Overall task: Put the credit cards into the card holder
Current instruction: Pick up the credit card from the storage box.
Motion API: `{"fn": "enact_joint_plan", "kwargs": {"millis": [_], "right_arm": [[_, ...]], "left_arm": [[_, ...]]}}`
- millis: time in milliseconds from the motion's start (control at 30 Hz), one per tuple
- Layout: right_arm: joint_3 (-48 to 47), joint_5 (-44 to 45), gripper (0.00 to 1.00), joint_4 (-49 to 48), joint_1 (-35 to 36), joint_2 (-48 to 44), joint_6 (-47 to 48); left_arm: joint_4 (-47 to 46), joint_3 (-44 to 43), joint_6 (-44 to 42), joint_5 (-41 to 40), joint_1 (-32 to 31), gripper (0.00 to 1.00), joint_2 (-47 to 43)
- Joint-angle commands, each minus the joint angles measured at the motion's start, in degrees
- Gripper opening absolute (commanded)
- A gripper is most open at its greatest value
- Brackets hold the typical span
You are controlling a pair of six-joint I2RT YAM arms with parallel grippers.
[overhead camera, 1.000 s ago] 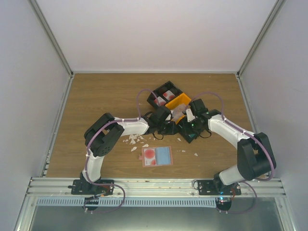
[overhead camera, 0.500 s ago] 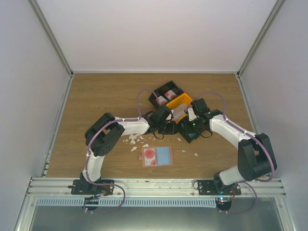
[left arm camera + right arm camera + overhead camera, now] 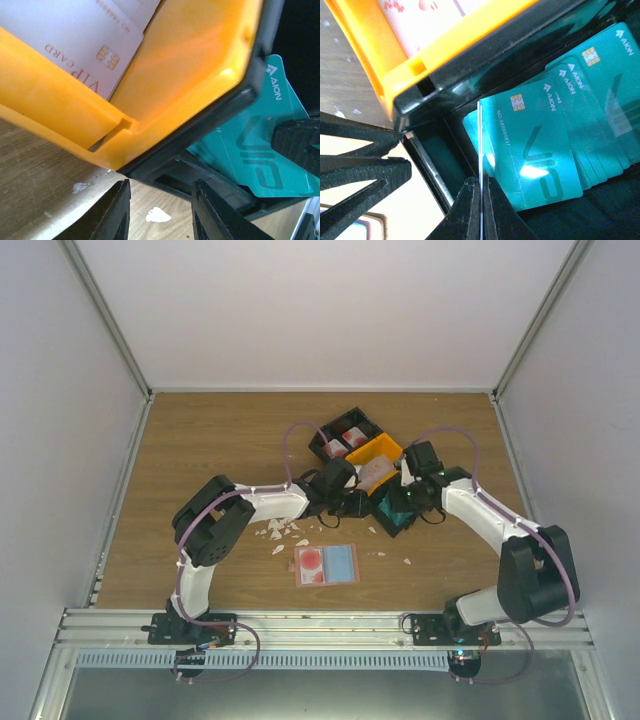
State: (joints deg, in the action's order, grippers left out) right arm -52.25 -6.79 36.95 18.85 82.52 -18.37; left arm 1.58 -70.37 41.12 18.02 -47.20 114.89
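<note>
The card holder (image 3: 325, 564) lies open and flat on the table, nearer the arm bases than both grippers. Teal credit cards (image 3: 570, 125) are stacked in a black bin (image 3: 437, 150). My right gripper (image 3: 481, 200) is shut on one teal card, seen edge-on, standing above the stack. White credit cards (image 3: 75, 40) with red print lie in the orange bin (image 3: 190, 65). My left gripper (image 3: 162, 210) is open just below the black bin's corner (image 3: 200, 170), with nothing between its fingers. In the top view the two grippers, left (image 3: 352, 502) and right (image 3: 398, 502), sit close together at the bins.
A second black bin (image 3: 345, 437) with red-and-white cards stands behind the orange bin (image 3: 375, 452). White crumbs (image 3: 280, 532) are scattered left of the card holder, and one crumb (image 3: 157, 215) lies under my left jaws. The right gripper's finger (image 3: 300, 145) is beside the teal cards.
My right gripper has shut on a teal card and its wrist has moved slightly back. The left gripper's jaws have opened wider. The card holder has not moved.
</note>
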Motion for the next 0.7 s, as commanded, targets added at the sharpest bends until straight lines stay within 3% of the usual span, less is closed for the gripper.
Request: {"fn": "enact_joint_plan", "kwargs": {"millis": [0,267,433,667], "right_arm": [[-0.98,0.42,0.01,-1.64,-1.14,-3.99,-2.87],[0.94,-5.11,0.01,-5.69,-4.38,-9.31,-3.89],[2.75,-17.39,0.01,-10.08,-10.12,-13.50,-4.25],[6.41,-38.54,0.00,-16.15,-20.82,-18.47,-6.01]], "left_arm": [[-3.07,0.67,-1.53,-1.45,-0.17,0.40,-5.49],[-7.28,2.67,-0.87,2.83,-0.17,0.63,-10.78],[-9.55,1.79,1.63,7.63,0.05,0.71,-10.63],[-12.10,-0.39,4.99,12.31,0.50,0.73,-8.20]]}}
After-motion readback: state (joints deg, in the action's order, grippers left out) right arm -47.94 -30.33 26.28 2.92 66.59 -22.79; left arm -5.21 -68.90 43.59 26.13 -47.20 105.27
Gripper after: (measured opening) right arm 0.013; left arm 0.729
